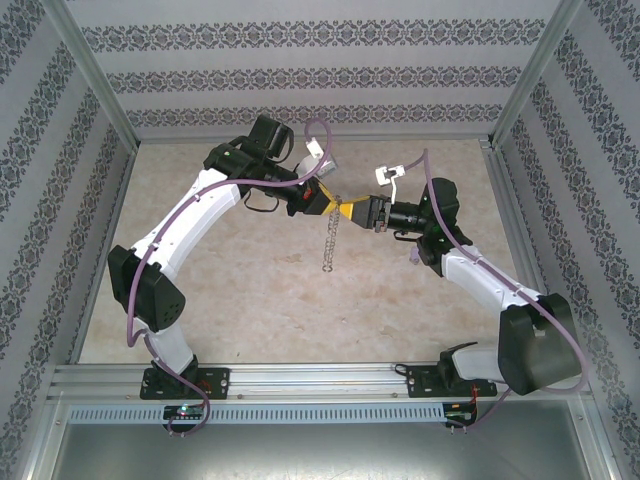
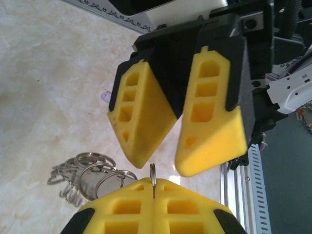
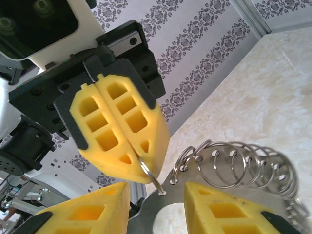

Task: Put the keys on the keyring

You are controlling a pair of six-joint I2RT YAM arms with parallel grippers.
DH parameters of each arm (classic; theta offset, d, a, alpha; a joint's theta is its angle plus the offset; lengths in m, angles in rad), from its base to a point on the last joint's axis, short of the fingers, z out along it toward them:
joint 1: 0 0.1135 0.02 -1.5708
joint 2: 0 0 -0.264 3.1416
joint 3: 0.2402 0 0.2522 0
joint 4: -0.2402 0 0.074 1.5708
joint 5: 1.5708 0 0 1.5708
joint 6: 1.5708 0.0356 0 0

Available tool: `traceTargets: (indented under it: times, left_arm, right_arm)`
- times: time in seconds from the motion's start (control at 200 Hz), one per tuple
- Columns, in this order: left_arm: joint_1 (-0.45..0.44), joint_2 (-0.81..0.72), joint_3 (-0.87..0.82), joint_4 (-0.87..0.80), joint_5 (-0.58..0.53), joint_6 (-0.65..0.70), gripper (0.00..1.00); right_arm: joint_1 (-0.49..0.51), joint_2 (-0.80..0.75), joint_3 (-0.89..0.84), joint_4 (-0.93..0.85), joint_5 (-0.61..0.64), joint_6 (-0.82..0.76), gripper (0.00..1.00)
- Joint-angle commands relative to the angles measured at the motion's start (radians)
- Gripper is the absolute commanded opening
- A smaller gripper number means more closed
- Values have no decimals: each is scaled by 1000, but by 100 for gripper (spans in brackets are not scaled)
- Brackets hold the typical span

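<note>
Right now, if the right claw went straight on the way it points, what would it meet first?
Likely the keyring pinched in the shut left claw, directly ahead of the open right claw; depth is unclear.

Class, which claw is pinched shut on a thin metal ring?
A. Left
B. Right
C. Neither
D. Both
A: the left claw is closed on the metal ring, while the right claw stands open.

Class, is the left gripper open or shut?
Shut: the left gripper has its yellow fingers pressed together, pinching a thin metal ring.
</note>
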Motion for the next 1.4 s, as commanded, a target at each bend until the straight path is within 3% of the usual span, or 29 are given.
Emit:
traceTargets:
  times: [0.0,0.38,0.54,0.66,0.804,0.994,1.314,1.394]
  left_arm:
    - [-3,-5,36,-8,60,11,0]
    - [-10,6,33,1,82,1,0]
    - [-12,15,36,-3,92,4,0]
    - [-13,23,37,-9,101,6,0]
    - [-12,19,26,34,88,-26,3]
    - [-1,-87,-126,351,17,-255,23]
    - [27,-258,-318,725,-201,-636,30]
    - [33,-290,-362,811,-240,-705,37]
  right_arm:
    - [11,5,17,49,3,-27,36]
    - [31,5,37,51,-10,-28,22]
    - [30,6,41,49,-3,-31,12]
    - [30,12,52,51,-2,-33,0]
    - [26,18,53,55,24,-46,0]
    - [9,22,50,108,73,-48,0]
    - [-1,62,108,216,98,-16,0]
    - [-2,76,122,242,104,-7,0]
